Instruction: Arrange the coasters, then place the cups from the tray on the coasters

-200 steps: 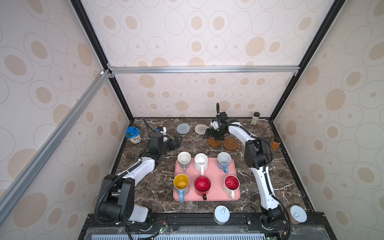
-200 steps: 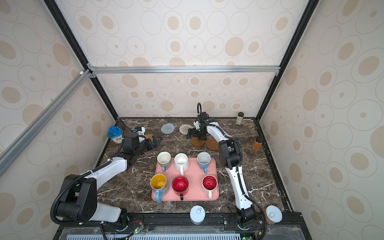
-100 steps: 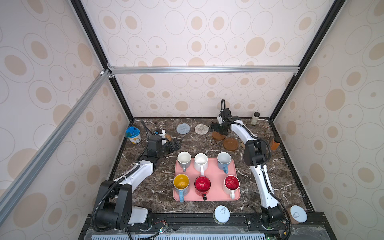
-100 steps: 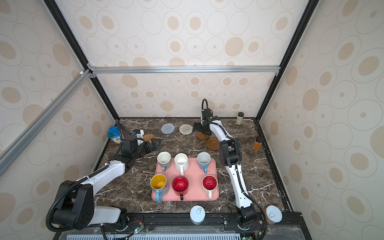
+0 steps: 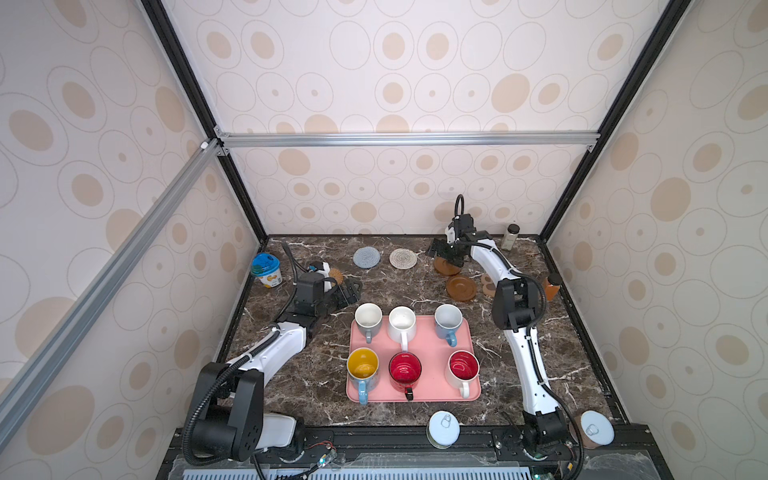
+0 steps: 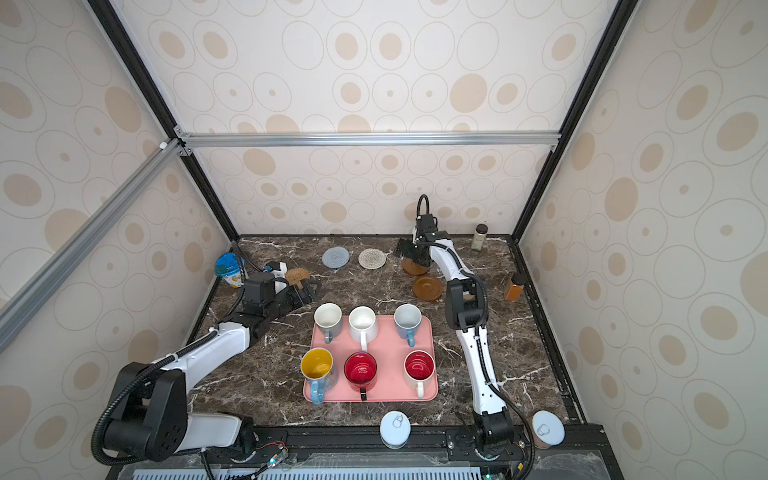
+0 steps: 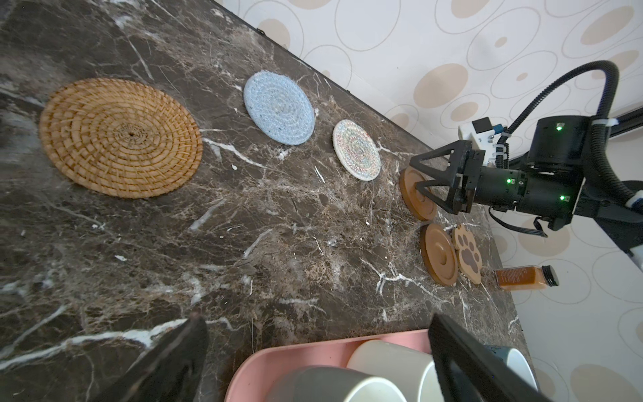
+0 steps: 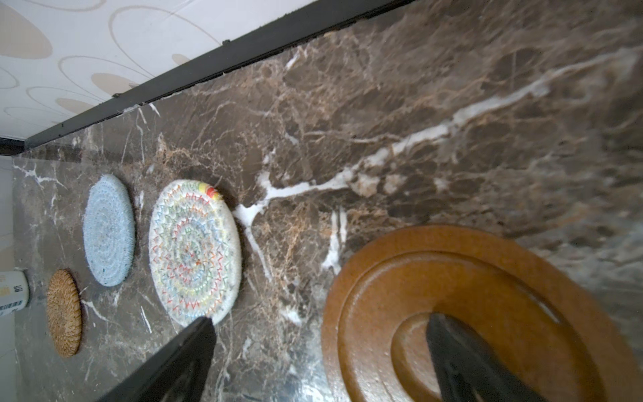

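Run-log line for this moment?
left pincer: open, near tray | right pincer: open over far wooden disc | mugs: six on tray | coasters: no mug yet

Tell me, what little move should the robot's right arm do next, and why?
Probably lift the open right end effector up from the far wooden disc and swing it over the second wooden disc. The far disc already lies flat roughly in line with the cream coaster and grey-blue coaster, while the second one sits nearer, right beside the paw coaster, out of the row.

No legible text; only blurred, perhaps printed marks on the white tub (image 8: 14, 290) and brown bottle (image 7: 522, 278).
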You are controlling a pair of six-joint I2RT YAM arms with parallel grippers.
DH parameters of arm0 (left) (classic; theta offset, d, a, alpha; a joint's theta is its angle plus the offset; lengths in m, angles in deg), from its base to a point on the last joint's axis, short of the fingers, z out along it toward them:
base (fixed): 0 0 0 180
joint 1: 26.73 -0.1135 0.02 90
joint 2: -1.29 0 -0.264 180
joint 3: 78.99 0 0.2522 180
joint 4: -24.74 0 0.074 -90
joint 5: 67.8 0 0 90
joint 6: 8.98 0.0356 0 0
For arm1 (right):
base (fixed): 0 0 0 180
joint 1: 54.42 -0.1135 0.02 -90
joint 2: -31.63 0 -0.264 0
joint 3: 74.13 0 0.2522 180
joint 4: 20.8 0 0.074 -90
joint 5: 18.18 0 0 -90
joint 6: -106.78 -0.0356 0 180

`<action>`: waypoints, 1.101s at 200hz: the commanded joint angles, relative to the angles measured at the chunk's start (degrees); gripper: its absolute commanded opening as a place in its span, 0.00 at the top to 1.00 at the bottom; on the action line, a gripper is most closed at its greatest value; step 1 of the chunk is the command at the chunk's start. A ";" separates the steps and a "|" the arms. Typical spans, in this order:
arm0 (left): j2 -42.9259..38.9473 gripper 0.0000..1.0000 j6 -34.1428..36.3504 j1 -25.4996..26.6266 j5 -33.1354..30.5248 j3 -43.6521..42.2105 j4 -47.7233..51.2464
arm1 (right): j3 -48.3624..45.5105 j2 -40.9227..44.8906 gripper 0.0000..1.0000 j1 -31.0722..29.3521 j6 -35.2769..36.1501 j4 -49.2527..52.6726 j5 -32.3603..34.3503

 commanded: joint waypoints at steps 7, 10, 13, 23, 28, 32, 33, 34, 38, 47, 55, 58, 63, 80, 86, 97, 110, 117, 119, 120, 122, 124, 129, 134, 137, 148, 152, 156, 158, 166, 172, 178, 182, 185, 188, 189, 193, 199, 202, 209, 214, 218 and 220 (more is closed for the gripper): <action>-2.01 0.00 -1.81 -0.19 -1.18 -0.96 -0.85 | -0.10 -4.17 0.01 -0.30 -1.14 1.02 -1.06; -2.06 0.00 -1.84 -0.19 -1.22 -1.04 -0.92 | -0.10 -4.18 0.01 -0.30 -1.20 0.93 -1.02; -2.04 0.00 -1.94 -0.19 -1.28 -1.14 -0.93 | -0.10 -4.22 0.01 -0.30 -1.35 0.84 -1.06; -2.23 0.00 -2.07 -0.24 -1.24 -1.49 -1.06 | 0.03 -4.47 0.01 -0.30 -1.78 0.40 -1.38; -2.30 0.00 -2.14 -0.20 -1.28 -1.57 -1.17 | 0.12 -4.69 0.02 -0.30 -2.01 0.20 -1.58; -2.30 0.00 -2.19 -0.19 -1.24 -1.60 -1.19 | 0.16 -4.78 0.01 -0.30 -2.20 0.05 -1.62; -2.26 0.00 -2.22 -0.19 -1.28 -1.68 -1.23 | 0.20 -4.81 0.01 -0.30 -2.25 -0.02 -1.67; -2.28 0.00 -2.23 -0.19 -1.30 -1.73 -1.21 | 0.23 -4.87 0.01 -0.30 -2.27 -0.06 -1.69; -2.27 0.00 -2.24 -0.20 -1.22 -1.76 -1.26 | 0.29 -4.99 0.01 -0.31 -2.51 -0.26 -1.90; -2.29 0.00 -2.33 -0.21 -1.15 -1.78 -1.35 | 0.47 -5.34 0.01 -0.21 -3.10 -0.54 -2.22; -2.30 0.00 -2.33 -0.24 -1.22 -1.86 -1.40 | 0.66 -5.69 0.02 -0.21 -3.54 -0.83 -2.46; -2.29 0.00 -2.33 -0.20 -1.21 -1.89 -1.49 | 0.73 -5.78 0.01 -0.21 -3.75 -0.84 -2.51; -2.27 0.00 -2.33 -0.19 -1.15 -1.86 -1.54 | 0.82 -6.05 0.01 -0.25 -3.99 -0.99 -2.67; -2.30 0.00 -2.33 -0.24 -1.16 -1.87 -1.54 | 1.25 -6.63 0.01 -0.21 -4.72 -1.37 -3.03; -2.34 0.00 -2.28 -0.19 -1.14 -1.93 -1.54 | 1.43 -6.81 0.01 -0.21 -4.86 -1.41 -3.11; -2.34 0.00 -2.33 -0.20 -1.04 -2.00 -1.63 | 1.48 -6.94 0.01 -0.23 -5.19 -1.61 -3.29; -2.36 0.00 -2.34 -0.19 -0.98 -2.11 -1.73 | 1.48 -6.95 0.02 -0.21 -5.60 -1.98 -3.61; -2.48 0.00 -2.33 -0.19 -1.05 -2.12 -1.89 | 1.48 -6.98 0.01 -0.21 -5.83 -2.18 -3.88; -2.41 0.00 -2.33 -0.19 -0.99 -2.12 -1.89 | 1.48 -7.02 0.01 -0.21 -5.88 -2.20 -3.95; -2.40 0.00 -2.33 -0.19 -1.03 -2.17 -1.94 | 1.48 -7.03 0.01 -0.21 -5.89 -2.24 -4.02; -2.44 0.00 -2.33 -0.19 -1.01 -2.20 -1.90 | 1.48 -7.03 0.01 -0.21 -5.99 -2.23 -4.07; -2.43 0.00 -2.33 -0.19 -0.98 -2.21 -1.94 | 1.48 -7.03 0.01 -0.21 -6.03 -2.28 -4.15; -2.48 0.00 -2.33 -0.19 -1.00 -2.26 -2.06 | 1.48 -7.03 0.01 -0.21 -6.24 -2.40 -4.44; -2.42 0.00 -2.42 -0.19 -1.04 -2.30 -2.07 | 1.48 -7.15 0.01 -0.21 -6.48 -2.58 -4.57; -2.47 0.00 -2.38 -0.19 -1.01 -2.30 -2.09 | 1.48 -7.14 0.01 -0.21 -6.57 -2.57 -4.70; -2.39 0.00 -2.42 -0.19 -0.96 -2.37 -2.13 | 1.48 -7.20 0.01 -0.21 -6.89 -2.56 -4.81; -2.45 0.00 -2.42 -0.19 -0.92 -2.35 -2.08 | 1.46 -7.13 0.01 -0.21 -6.94 -2.61 -4.79; -2.48 0.00 -2.41 -0.19 -0.96 -2.35 -2.11 | 1.40 -7.12 0.01 -0.21 -6.95 -2.48 -4.71; -2.53 0.00 -2.35 -0.19 -0.90 -2.31 -2.08 | 1.39 -7.01 0.01 -0.21 -6.95 -2.45 -4.70; -2.59 0.00 -2.33 -0.19 -0.97 -2.45 -2.10 | 1.39 -6.83 0.02 -0.21 -6.98 -2.38 -4.74; -2.66 0.00 -2.29 -0.19 -1.05 -2.41 -2.24 | 1.30 -6.56 0.01 -0.21 -6.88 -2.24 -4.72; -2.74 0.00 -2.28 -0.19 -1.06 -2.39 -2.25 | 1.15 -6.26 0.01 -0.21 -6.75 -2.26 -4.79; -2.79 0.00 -2.25 -0.19 -1.07 -2.40 -2.25 | 1.09 -6.04 0.01 -0.21 -6.55 -2.25 -4.79; -2.75 0.00 -2.25 -0.19 -1.06 -2.47 -2.25 | 0.98 -5.87 0.01 -0.21 -6.53 -2.22 -4.71; -2.76 0.00 -2.25 -0.19 -1.08 -2.45 -2.25 | 0.89 -5.60 0.02 -0.21 -6.45 -2.32 -4.67; -2.75 0.00 -2.25 -0.19 -1.07 -2.46 -2.25 | 0.83 -5.53 0.01 -0.21 -6.40 -2.35 -4.64; -2.79 0.00 -2.25 -0.24 -1.09 -2.47 -2.25 | 0.64 -5.20 0.01 -0.21 -6.22 -2.39 -4.57; -2.75 0.00 -2.23 -0.19 -1.07 -2.57 -2.38 | 0.29 -4.72 0.01 -0.21 -6.14 -2.65 -4.53; -2.74 0.00 -2.19 -0.19 -1.06 -2.56 -2.40 | 0.06 -4.46 0.01 -0.21 -6.06 -2.75 -4.45; -2.70 0.00 -2.24 -0.19 -1.03 -2.61 -2.46 | -0.41 -3.93 0.01 -0.21 -5.94 -3.12 -4.44; -2.70 0.00 -2.25 -0.19 -1.02 -2.58 -2.43 | -0.74 -3.69 0.01 -0.21 -6.01 -3.33 -4.44; -2.66 0.00 -2.25 -0.19 -1.00 -2.64 -2.58 | -1.01 -3.46 0.01 -0.21 -6.11 -3.56 -4.56; -2.66 0.00 -2.25 -0.19 -0.91 -2.67 -2.59 | -1.08 -3.44 0.01 -0.21 -6.19 -3.64 -4.69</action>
